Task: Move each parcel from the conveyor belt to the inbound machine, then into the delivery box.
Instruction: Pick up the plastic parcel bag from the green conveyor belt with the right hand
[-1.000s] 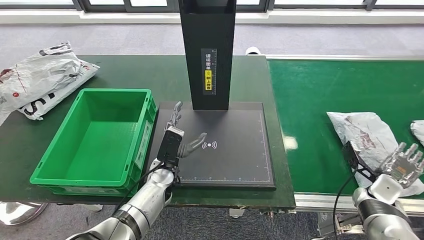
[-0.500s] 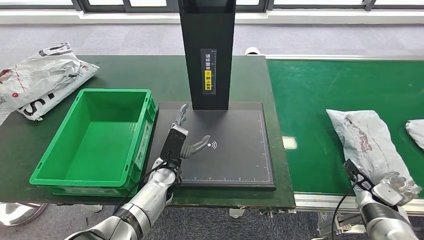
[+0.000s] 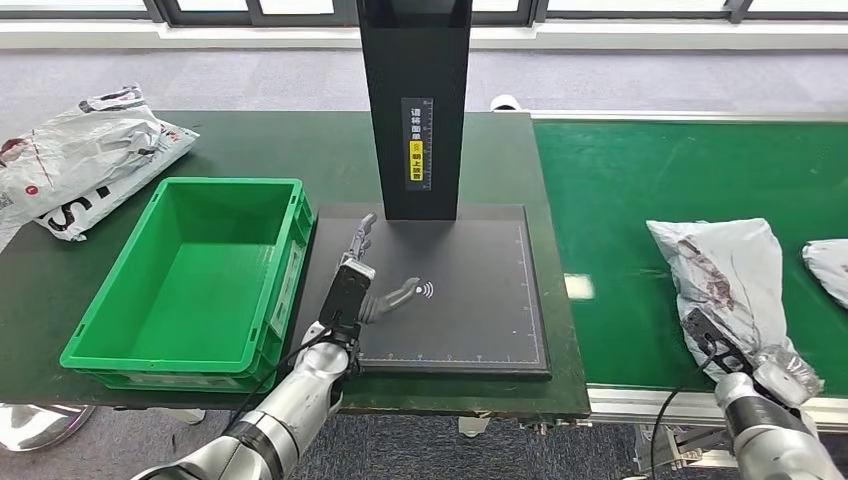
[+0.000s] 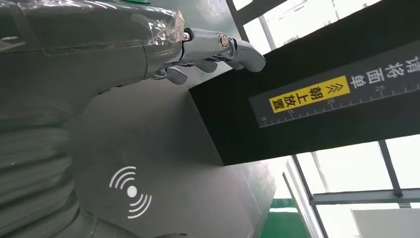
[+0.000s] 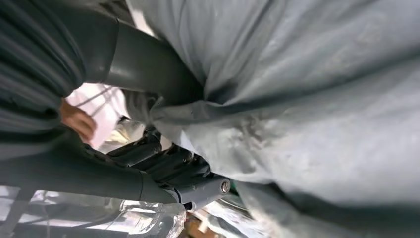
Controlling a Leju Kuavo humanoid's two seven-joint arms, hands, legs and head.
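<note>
A crumpled grey parcel (image 3: 728, 277) lies on the green conveyor belt (image 3: 640, 190). My right hand (image 3: 786, 373) is at the parcel's near end by the belt's front edge and grips it. In the right wrist view the thumb (image 5: 148, 69) and the dark fingers (image 5: 178, 171) pinch a fold of the grey parcel (image 5: 307, 99) between them. My left hand (image 3: 367, 272) hovers open over the left part of the black inbound machine plate (image 3: 470, 300); its fingers (image 4: 218, 45) reach toward the black column (image 4: 307, 114). The green delivery box (image 3: 195, 280) stands left of the plate with nothing in it.
A second grey parcel (image 3: 830, 268) lies at the belt's right edge. White and grey bags (image 3: 85, 155) are piled on the dark table at the far left. The machine's black column (image 3: 415, 105) rises at the back of the plate.
My right hand has dropped from a raised, spread pose onto the parcel's near end and closed on it; the parcel has shifted slightly left. The left hand has barely moved.
</note>
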